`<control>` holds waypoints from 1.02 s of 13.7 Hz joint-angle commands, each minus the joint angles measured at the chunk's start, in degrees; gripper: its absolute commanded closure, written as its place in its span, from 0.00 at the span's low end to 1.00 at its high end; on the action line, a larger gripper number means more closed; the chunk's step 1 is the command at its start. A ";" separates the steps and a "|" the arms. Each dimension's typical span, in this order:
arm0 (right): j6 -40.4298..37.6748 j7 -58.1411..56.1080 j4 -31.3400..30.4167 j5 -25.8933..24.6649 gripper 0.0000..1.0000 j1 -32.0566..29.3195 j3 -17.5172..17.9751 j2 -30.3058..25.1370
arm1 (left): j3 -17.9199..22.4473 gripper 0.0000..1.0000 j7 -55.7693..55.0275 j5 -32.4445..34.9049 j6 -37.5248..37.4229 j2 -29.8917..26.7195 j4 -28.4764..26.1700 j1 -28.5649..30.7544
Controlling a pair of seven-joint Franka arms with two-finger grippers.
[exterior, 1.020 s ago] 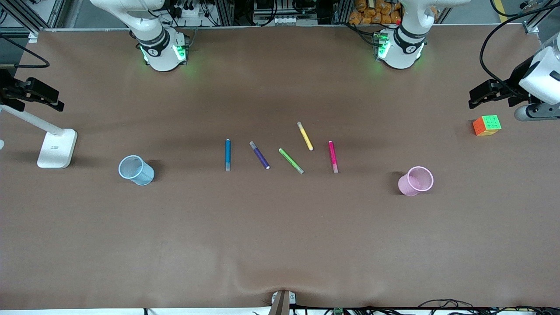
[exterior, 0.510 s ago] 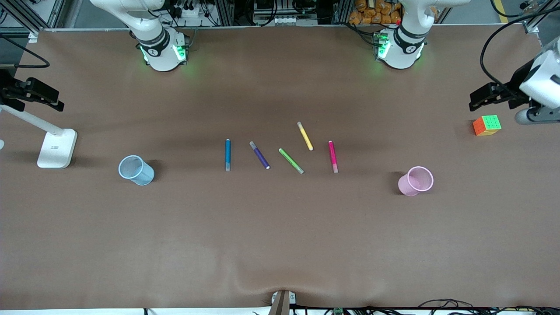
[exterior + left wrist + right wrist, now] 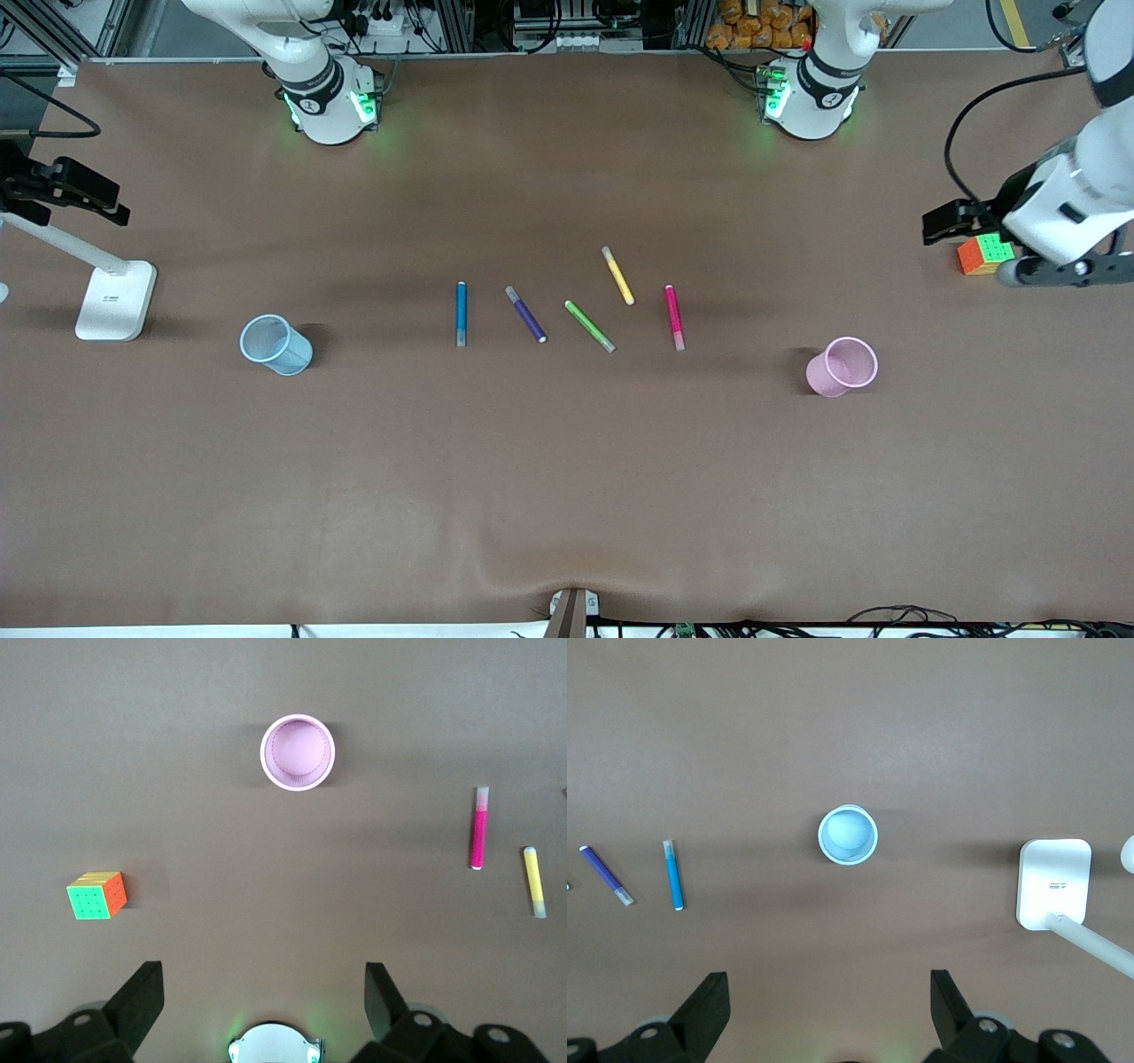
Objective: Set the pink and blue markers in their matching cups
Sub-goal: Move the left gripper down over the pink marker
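Five slim markers lie in a loose row across the middle of the brown table (image 3: 567, 496), none of them in a cup. The medium-blue marker with a greyish cap (image 3: 461, 313) sits at the row's end toward the right arm's side, and the magenta-pink marker with a pale cap (image 3: 674, 316) at the end toward the left arm's side. Between them lie a dark purple marker (image 3: 525, 314), a green marker (image 3: 589, 325) and a yellow marker (image 3: 617, 275) — the yellow one farthest from the front camera. The pale blue translucent plastic cup (image 3: 275, 345) stands upright and well apart from the blue marker, toward the right arm's end, near a white lamp base (image 3: 116, 300). The pale pink translucent plastic cup (image 3: 842, 366) stands upright toward the left arm's end, apart from the pink marker. A multicoloured puzzle cube (image 3: 985, 253) rests near the table's edge at that same end. The left gripper (image 3: 264, 997) hangs high over the table near the cube, its fingers spread wide and holding nothing. The right gripper (image 3: 829, 1003) hangs above the blue cup's area — likewise spread and empty.
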 commanded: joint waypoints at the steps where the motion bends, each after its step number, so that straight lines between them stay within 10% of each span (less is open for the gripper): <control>1: -0.57 0.68 1.33 -0.22 0.00 0.29 -0.03 0.58 | -1.21 0.00 -1.34 0.14 -0.49 3.80 1.05 -2.11; 14: -0.57 0.68 1.24 -0.22 0.00 0.47 -0.03 0.58 | -2.53 0.00 -23.66 -8.04 17.42 23.66 0.08 -14.95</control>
